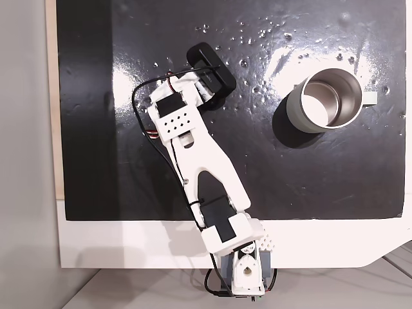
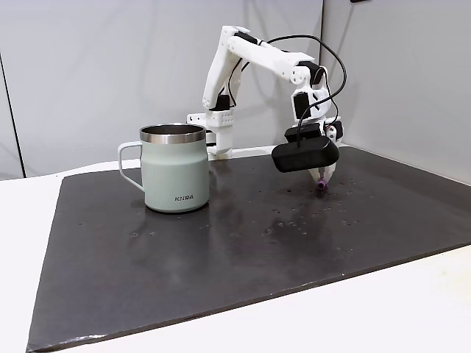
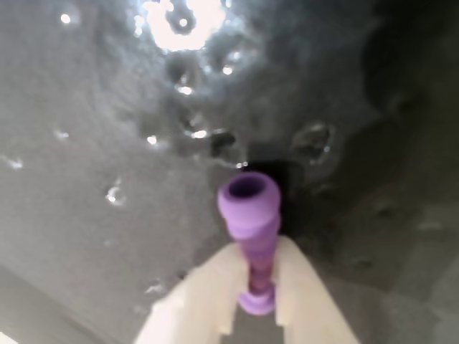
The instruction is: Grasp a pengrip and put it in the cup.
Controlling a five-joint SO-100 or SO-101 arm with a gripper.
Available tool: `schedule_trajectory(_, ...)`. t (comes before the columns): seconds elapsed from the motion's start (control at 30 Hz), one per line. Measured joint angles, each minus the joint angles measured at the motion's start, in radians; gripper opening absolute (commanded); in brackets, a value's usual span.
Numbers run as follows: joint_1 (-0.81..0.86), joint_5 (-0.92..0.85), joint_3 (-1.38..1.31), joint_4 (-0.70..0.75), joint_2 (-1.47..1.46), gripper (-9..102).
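I see the gripper (image 3: 257, 283) pinching the pengrip (image 3: 252, 222) just above the black mat (image 2: 221, 250), near its far edge; cup (image 2: 175, 176) stands well apart.

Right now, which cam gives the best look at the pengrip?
Wrist view: the pengrip sits close up, ribbed body and hollow end visible, clamped between the gripper fingers above the dark mat. In a fixed view from the side it's a tiny purple tip under the wrist. From above, the arm covers it.
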Motion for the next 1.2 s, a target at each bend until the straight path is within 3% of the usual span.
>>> schedule_trajectory(0.3, 0.032, 0.000, 0.002, 0.055, 0.055, 0)
schedule_trajectory(0.57, 0.155, 0.000, -0.067, 0.256, 0.279, 0)
schedule_trajectory(0.87, 0.411, -0.028, -0.130, 0.462, 0.466, 0)
schedule_trajectory(1.2, 0.782, -0.156, -0.293, 0.545, 0.535, 0)
